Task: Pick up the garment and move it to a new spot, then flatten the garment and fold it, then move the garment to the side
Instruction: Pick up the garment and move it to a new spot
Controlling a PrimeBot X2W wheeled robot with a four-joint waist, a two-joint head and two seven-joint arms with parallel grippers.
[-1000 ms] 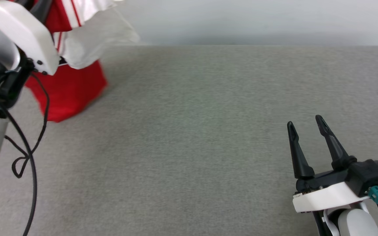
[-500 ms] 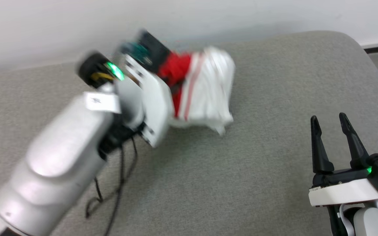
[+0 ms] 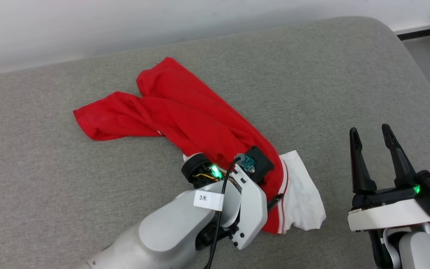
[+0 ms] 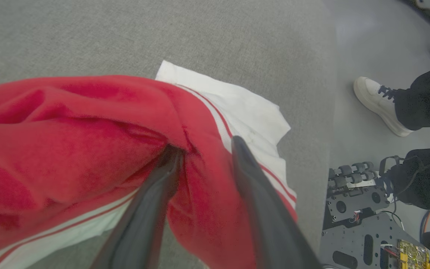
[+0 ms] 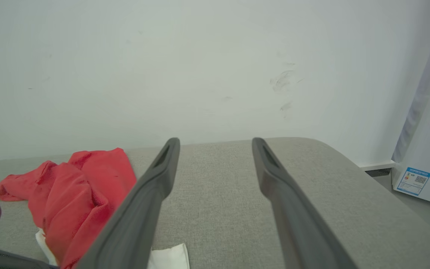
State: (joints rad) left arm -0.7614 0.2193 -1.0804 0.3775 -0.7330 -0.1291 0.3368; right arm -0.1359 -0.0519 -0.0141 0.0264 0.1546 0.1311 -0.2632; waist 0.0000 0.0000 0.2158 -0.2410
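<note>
The garment [image 3: 196, 123] lies stretched across the grey padded surface [image 3: 50, 186] from the far left toward the near right, plain red side up. One white sleeve [image 3: 302, 194] with stripe trim spreads flat at its near right end. My left arm [image 3: 185, 224] reaches over that end. In the left wrist view my left gripper [image 4: 203, 147] is open, one fingertip [image 4: 170, 157] tucked under a red fold, with cloth [image 4: 69, 142] lying between the fingers. My right gripper [image 3: 370, 130] is open and empty, right of the sleeve. The right wrist view has it [image 5: 215, 142] above bare padding, the garment [image 5: 77, 186] to its left.
The surface's rounded right edge [image 3: 416, 67] drops to grey floor. In the left wrist view a person's white shoe [image 4: 379, 104] and dark trouser legs stand on the floor beside the robot's base [image 4: 364, 213]. A white wall [image 5: 200, 67] rises behind; a labelled white unit [image 5: 424, 175] sits far right.
The head camera has swung. My left arm brought the garment down from hanging bunched in the air; it now lies stretched out on the surface. The right gripper stayed open.
</note>
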